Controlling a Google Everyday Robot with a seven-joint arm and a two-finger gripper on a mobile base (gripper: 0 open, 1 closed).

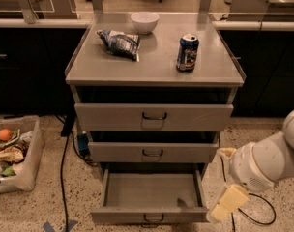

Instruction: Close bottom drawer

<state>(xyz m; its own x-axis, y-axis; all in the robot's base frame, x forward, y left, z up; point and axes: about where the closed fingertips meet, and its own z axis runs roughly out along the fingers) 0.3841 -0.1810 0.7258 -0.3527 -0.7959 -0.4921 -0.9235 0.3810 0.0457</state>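
Note:
The bottom drawer [152, 190] of the grey cabinet is pulled far out. Its plain grey tray is bare, and its low front panel [149, 215] with a small dark wire handle [152, 220] is at the bottom edge of the camera view. My gripper [227, 203] hangs low on the white arm [263, 163], just right of the drawer's front right corner, close to the front panel. Whether it touches the panel does not show.
The middle drawer [152, 152] and top drawer [154, 116] stand slightly out. On the cabinet top are a blue can [187, 52], a chip bag [119, 42] and a white bowl [144, 21]. A bin of scraps [11, 153] and cables [64, 168] lie on the floor at left.

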